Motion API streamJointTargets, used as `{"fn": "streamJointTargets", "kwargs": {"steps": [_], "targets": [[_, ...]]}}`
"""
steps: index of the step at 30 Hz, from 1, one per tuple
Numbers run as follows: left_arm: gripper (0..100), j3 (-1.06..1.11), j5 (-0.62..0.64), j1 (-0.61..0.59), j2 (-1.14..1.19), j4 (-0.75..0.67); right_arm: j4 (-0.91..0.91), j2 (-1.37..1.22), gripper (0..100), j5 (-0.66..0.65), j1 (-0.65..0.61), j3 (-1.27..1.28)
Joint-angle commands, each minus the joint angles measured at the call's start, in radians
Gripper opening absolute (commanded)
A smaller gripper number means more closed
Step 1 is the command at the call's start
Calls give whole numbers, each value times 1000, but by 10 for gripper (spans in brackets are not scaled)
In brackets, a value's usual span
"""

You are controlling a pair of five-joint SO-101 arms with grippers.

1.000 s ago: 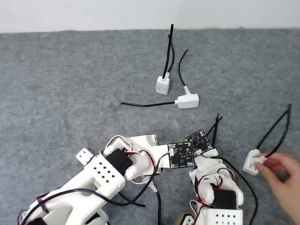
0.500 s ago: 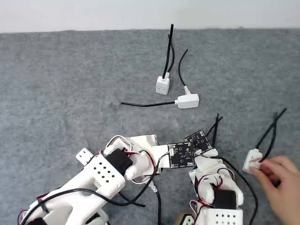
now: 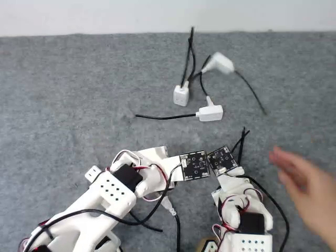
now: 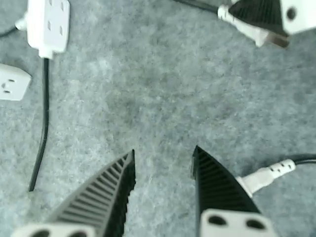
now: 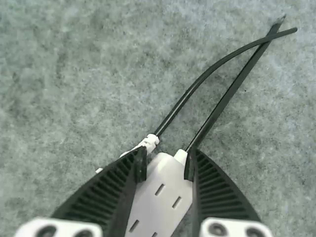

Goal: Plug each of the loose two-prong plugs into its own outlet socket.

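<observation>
Outlet socket [image 5: 159, 198] sits clamped in the right hand [image 5: 166, 157], seen from its wrist.

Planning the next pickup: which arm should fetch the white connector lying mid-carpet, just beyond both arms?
Left, I would say. The left hand is open and empty over bare carpet, free to go to the white connector. The right hand is shut on a slotted white socket, so it looks occupied.

A socket block [image 5: 160, 195] sits between the right gripper [image 5: 165, 153]'s fingers, touching both; one cord runs from it out past the fingertips, another from a loose plug beside it; well beyond the left gripper [image 4: 164, 150]'s fingertips, off to one side, a far socket [image 4: 48, 22] lies just past a near socket [image 4: 12, 84] on the carpet [image 4: 163, 89].
</observation>
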State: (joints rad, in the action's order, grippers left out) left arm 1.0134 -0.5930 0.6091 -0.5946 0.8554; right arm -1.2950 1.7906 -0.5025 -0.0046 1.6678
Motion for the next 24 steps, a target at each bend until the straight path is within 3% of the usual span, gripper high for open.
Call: {"fn": "streamJointTargets", "kwargs": {"steps": [1,9,17,24], "targets": [[184,-13,-8,0,-29,-25,-15,4,151,6,-12,17],[184,-8,-9,-5,-32,-37,-15,4,151,6,-12,17],[184,-41,-3,-181,-37,-61,-15,4,151,6,-12,17],[184,-335,132,-238,-38,241,-15,4,152,11,-16,17]]}}
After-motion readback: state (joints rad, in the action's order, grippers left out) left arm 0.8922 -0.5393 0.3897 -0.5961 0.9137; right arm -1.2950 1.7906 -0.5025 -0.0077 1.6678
